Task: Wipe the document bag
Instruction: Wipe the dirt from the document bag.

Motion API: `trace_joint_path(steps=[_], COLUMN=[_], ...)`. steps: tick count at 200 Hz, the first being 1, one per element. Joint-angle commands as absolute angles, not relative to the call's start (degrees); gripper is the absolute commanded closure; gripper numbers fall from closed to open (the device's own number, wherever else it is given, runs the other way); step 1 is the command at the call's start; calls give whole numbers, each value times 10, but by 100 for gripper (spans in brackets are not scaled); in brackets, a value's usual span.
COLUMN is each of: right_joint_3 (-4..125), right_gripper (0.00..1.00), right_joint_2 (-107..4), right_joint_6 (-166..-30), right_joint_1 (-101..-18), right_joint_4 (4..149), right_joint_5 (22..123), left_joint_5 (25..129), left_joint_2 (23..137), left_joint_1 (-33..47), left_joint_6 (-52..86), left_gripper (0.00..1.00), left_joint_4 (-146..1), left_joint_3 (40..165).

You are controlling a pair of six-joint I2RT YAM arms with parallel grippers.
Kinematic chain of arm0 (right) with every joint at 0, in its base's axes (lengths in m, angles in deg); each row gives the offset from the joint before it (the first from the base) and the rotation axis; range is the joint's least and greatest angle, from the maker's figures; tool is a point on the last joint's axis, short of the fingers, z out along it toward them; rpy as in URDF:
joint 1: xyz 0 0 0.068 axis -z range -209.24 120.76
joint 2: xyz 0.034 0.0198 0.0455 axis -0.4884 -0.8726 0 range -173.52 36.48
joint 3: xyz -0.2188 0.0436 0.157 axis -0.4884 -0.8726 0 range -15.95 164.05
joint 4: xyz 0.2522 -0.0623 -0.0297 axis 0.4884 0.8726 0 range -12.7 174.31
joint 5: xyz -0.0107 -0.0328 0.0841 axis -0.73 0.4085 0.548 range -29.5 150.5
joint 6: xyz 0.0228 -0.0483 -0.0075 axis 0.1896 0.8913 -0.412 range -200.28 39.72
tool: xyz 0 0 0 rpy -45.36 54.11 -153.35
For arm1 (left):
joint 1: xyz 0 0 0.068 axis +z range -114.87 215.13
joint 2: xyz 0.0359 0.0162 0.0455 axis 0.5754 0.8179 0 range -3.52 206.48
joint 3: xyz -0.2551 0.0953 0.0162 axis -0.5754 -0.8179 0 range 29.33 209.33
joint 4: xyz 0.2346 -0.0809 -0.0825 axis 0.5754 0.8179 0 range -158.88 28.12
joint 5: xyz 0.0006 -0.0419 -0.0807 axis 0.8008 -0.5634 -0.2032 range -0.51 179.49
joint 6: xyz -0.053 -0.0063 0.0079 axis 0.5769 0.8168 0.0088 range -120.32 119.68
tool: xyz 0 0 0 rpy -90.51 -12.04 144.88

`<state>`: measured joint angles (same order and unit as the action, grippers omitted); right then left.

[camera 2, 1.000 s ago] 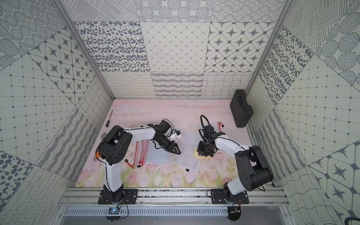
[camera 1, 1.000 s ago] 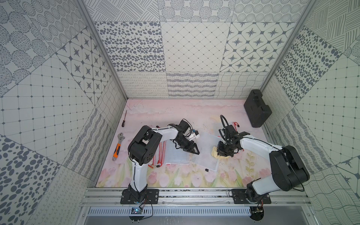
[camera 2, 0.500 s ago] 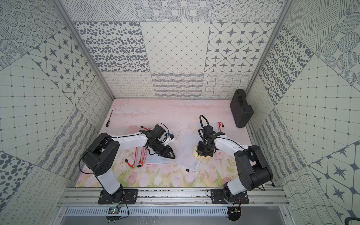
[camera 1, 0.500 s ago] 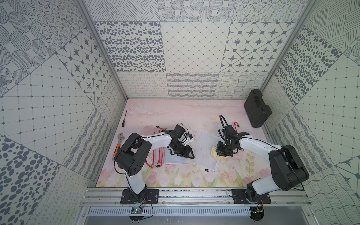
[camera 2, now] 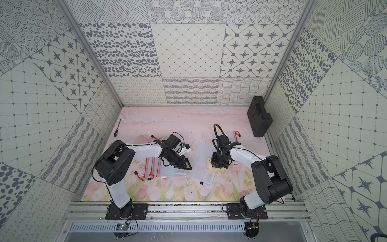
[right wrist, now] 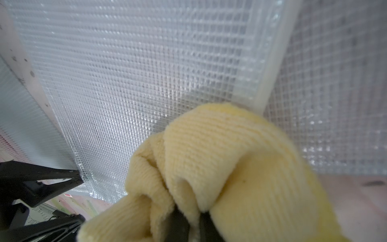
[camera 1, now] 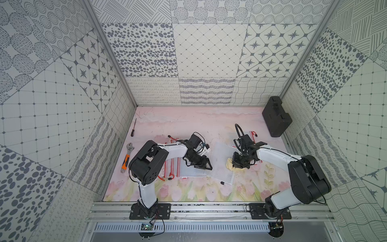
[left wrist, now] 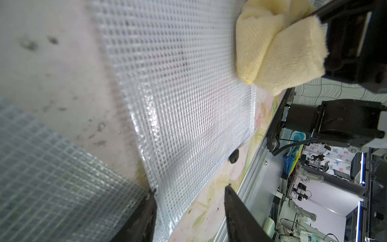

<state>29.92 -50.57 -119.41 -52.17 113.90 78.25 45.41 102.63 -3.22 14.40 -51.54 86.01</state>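
Right gripper: your right gripper has its jaws pressed together on a fold of the yellow cloth. In both top views it points down at the table.
Yellow cloth: it is bunched under the gripper and lies on the edge of the document bag, just beside the white zip strip. In a top view, part of it reaches past this edge onto the table.
Left gripper: your left gripper has its jaws spread, low over a corner of the bag. I cannot tell if a finger touches it.
Document bag: it is clear with a grid pattern and lies flat on the table between the two grippers, a little askew. Its black zip pull lies at the front edge.
Other bags: a second clear bag lies under the left arm, beside the red-edged bags.
Further out: an orange-handled wrench and a screwdriver lie at the left side of the table. A black case stands in the far right corner.
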Motion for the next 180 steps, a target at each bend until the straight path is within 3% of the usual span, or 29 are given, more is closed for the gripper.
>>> trace_joint_path(steps=[1, 110, 145, 180], right_joint_3=[295, 294, 294, 297], right_gripper=[100, 100, 100, 100], right_joint_2=[-520, -531, -538, -545], right_joint_6=[-1186, -1183, -1182, -1181], right_joint_1=[-529, -534, -538, -541], right_joint_4=[1137, 1137, 1137, 1138], right_joint_5=[772, 769, 767, 765], left_joint_5=[536, 622, 626, 610], left_joint_2=[1063, 972, 963, 965], left_joint_1=[-65, -59, -53, -52], left_joint_6=[146, 171, 174, 176], left_gripper=[49, 66, 86, 98], left_joint_4=[-494, -468, -466, -473], left_joint_3=[856, 837, 838, 837])
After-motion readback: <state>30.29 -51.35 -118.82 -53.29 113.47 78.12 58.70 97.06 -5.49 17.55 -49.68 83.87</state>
